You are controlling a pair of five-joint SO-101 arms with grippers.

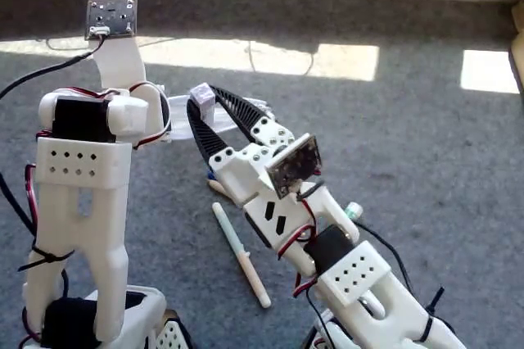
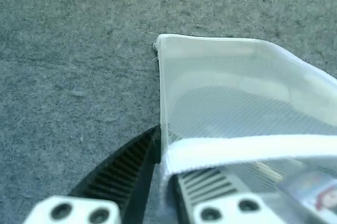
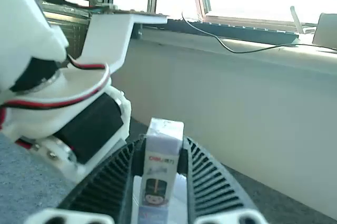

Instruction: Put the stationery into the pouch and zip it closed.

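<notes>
Above the grey, short-piled carpet (image 1: 426, 160), the pouch (image 2: 226, 103) hangs from the left gripper. It is a rectangular bag of translucent white mesh with a fine diagonal weave, and a thicker woven white band runs along its open edge. The left gripper (image 2: 164, 153) is pinched on that band near one corner. One black, ribbed finger (image 2: 124, 169) lies outside the mesh, and the other shows faintly through it from inside.

From above, the right arm comes in from five o'clock and points toward eleven. Its white plastic links carry red and black wires. The right gripper (image 3: 162, 146) is clamped on a small white block (image 3: 160, 174), a squared, smooth-sided piece with a printed wrapper. The block stands upright between the two curved, ridged black fingers (image 3: 108, 182), and its top rises just above their tips. In the high view the block sits over the pouch's mesh, at about two o'clock from the left arm's wrist joint.

A slim, pale pen (image 1: 240, 255) rests on the carpet at about six o'clock from the held block. Its long axis runs from eleven to five o'clock, and its paler, narrower end is toward five. It lies between the two arms' bases, apart from both grippers and outside the pouch.
</notes>
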